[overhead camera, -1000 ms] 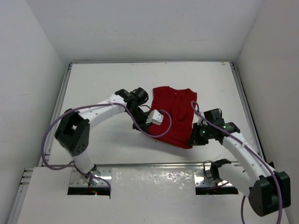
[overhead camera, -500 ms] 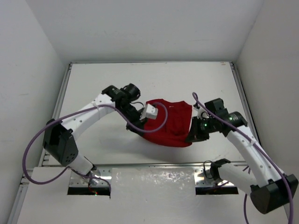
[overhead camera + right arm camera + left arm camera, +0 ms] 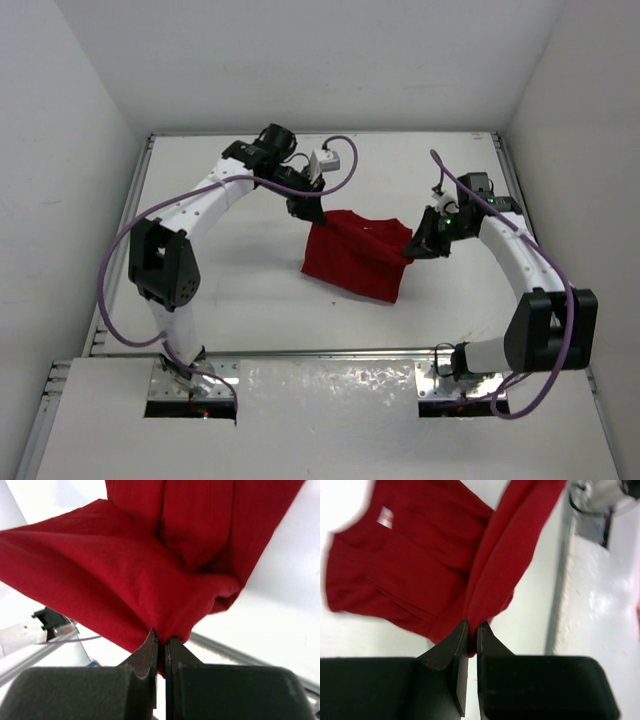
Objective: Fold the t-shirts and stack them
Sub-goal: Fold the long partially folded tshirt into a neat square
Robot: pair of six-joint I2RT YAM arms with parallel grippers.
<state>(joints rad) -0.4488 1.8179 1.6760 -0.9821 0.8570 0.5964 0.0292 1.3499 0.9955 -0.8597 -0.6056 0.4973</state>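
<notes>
The dark red t-shirt (image 3: 352, 258) hangs between both grippers over the middle of the table, its lower part draped on the surface. My left gripper (image 3: 312, 212) pinches the left corner of its bottom hem; in the left wrist view the gripper (image 3: 472, 626) is shut on the t-shirt (image 3: 420, 565), whose white neck label shows. My right gripper (image 3: 414, 247) holds the right corner of the bottom hem; in the right wrist view the gripper (image 3: 161, 639) is shut on bunched t-shirt (image 3: 150, 560).
White table (image 3: 220, 290) with raised metal rails along the left edge (image 3: 125, 230) and right edge (image 3: 520, 210). White walls close in on three sides. Purple cables loop from both arms.
Both arms swung away from the near edge toward the back, lifting the t-shirt's near edge up and over. The shirt went from lying with its near edge already held up to a shorter shape hanging from both grippers.
</notes>
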